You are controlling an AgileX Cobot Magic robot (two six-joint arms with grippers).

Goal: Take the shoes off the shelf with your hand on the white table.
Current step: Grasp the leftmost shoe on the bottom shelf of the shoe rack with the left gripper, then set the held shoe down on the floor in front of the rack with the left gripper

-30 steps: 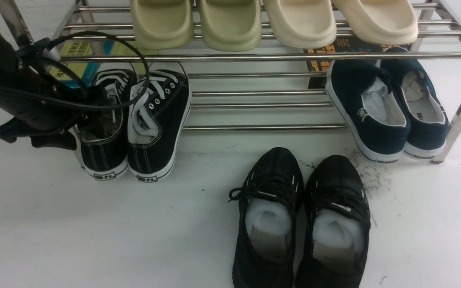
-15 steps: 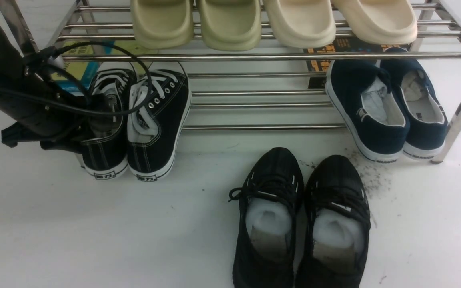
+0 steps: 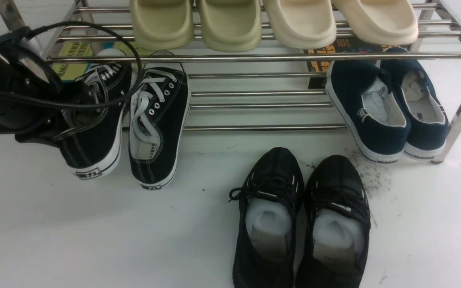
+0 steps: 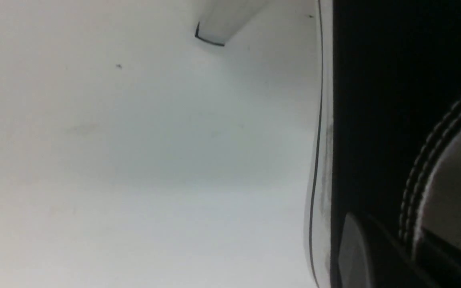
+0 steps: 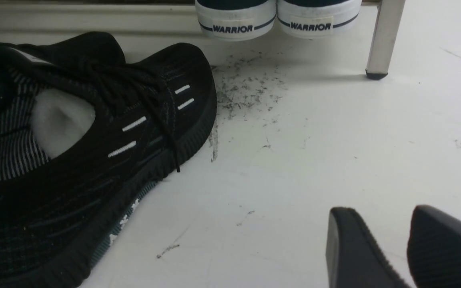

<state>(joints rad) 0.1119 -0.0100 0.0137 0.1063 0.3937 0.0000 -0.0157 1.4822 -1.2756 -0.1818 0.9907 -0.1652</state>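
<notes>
Heel collar clamped in the left gripper [image 3: 70, 120], one canvas sneaker [image 3: 94, 148] is tipped toward the hand, toe under the chrome shoe rack's upper shelf; its mate [image 3: 156, 128] sits just beyond it from the hand, on the lower shelf, heel jutting out over the white table [image 3: 54, 232]. The pull-out looks under way: next the shoe must clear the rack and be set on bare table near the hand. The hand slopes down into the shoe's mouth from the side, cable [image 3: 139, 70] looping above.

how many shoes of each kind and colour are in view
black canvas sneakers: 2
black running shoes: 2
navy slip-ons: 2
green slides: 2
cream slides: 2
total: 10 shoes
</notes>
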